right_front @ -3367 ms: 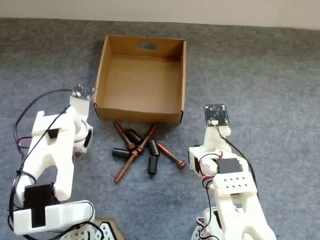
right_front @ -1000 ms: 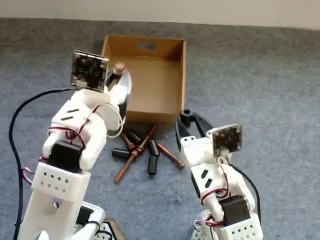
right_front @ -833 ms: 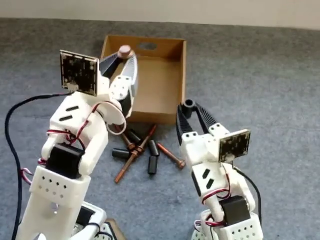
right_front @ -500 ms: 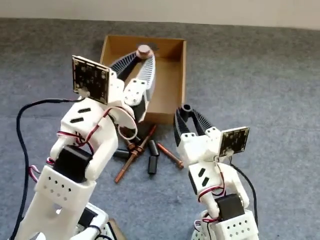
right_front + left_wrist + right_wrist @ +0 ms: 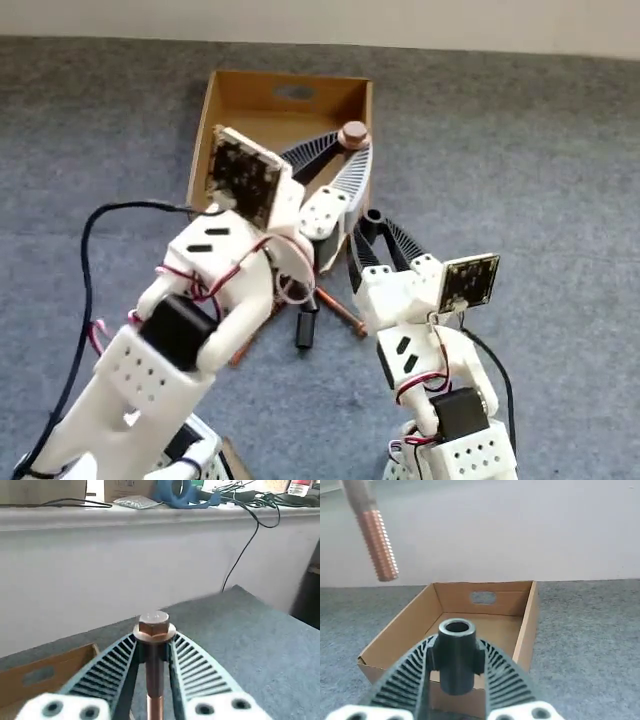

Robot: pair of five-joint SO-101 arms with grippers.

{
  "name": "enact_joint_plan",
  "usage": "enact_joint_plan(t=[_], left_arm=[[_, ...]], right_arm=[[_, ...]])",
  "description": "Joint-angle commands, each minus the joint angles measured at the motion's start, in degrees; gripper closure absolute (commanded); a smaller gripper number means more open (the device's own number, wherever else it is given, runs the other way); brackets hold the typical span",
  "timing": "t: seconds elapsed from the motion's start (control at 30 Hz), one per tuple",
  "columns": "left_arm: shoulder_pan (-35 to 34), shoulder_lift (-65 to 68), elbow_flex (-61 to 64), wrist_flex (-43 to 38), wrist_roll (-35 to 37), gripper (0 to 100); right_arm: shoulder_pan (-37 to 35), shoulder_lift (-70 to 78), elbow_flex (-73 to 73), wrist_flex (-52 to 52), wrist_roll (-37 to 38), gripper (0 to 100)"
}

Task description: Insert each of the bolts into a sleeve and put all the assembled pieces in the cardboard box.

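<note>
Copper-coloured and seemingly rigid, the bolt (image 5: 154,680) hangs head-up, clamped just under its head by the left end effector (image 5: 154,639). The right end effector (image 5: 456,647) grips the black sleeve (image 5: 455,672) upright at mid-body; it is probably light, stiff and slippery. The bolt's tip hovers above this end effector, offset to one side.

Bolt (image 5: 352,133): at least two; sleeve (image 5: 372,217): at least two; cardboard box (image 5: 240,100): one.

Left arm: white jointed left arm (image 5: 215,290) stretched forward, wrist over the near right corner of the brown open cardboard box (image 5: 203,140).
Left pincer: left pincer (image 5: 349,142) at the box's right wall, ribbed fingers clamped on a copper-coloured hex-head bolt (image 5: 352,132).
Right arm: white right arm (image 5: 432,350) folded, near that corner.
Right pincer: right pincer (image 5: 372,225) just beside the corner, gripping a black cylindrical sleeve (image 5: 373,215), bore showing.
</note>
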State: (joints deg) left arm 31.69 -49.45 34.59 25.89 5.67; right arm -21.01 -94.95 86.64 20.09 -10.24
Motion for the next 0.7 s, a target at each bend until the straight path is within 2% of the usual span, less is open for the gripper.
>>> enact_joint_plan(t=[0.0, 0.23, 0.5, 0.67], left_arm=[[1.1, 1.8, -1.0, -3.3, 0.4, 99], [5.3, 1.9, -0.9, -3.2, 0.2, 99], [5.2, 1.7, 2.1, -3.6, 0.4, 99], [3.9, 2.2, 2.6, -3.6, 0.4, 99]], right_arm=[[-0.5, -0.4, 0.1, -1.1, -0.6, 99.0], [-0.5, -0.4, 1.3, -1.3, -0.6, 99.0], [-0.2, -0.4, 1.0, -1.1, -0.5, 99.0], [-0.2, -0.4, 1.2, -1.1, 5.3, 99.1]])
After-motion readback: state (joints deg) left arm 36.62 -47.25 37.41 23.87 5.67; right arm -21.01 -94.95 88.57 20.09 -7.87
